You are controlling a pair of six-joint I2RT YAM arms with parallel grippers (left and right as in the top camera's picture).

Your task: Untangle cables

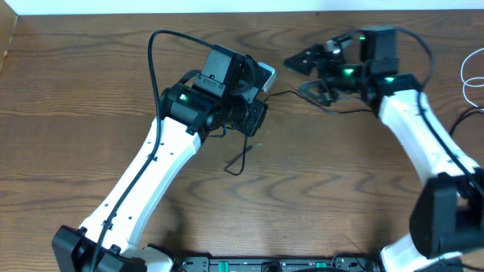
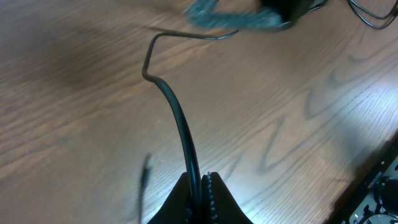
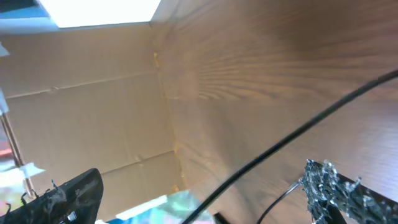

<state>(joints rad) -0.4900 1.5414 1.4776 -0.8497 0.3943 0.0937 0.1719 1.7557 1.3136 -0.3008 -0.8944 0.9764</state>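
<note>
From overhead, the thin black cable [image 1: 283, 94] is being stretched from the left gripper [image 1: 257, 98] toward the right gripper [image 1: 308, 74], with a slack loop of it trailing below over the grained wooden table [image 1: 76, 91]. The white cable [image 1: 470, 75] is being shown in thin curves at the far right edge. In the left wrist view, the black cable — smooth, glossy, kinked once — is being pinched between closed, ridged fingers [image 2: 212, 194]. In the right wrist view, the fingers [image 3: 68, 193] are being held spread wide — the black cable crossing diagonally between them — near a creased cardboard wall [image 3: 93, 118].
</note>
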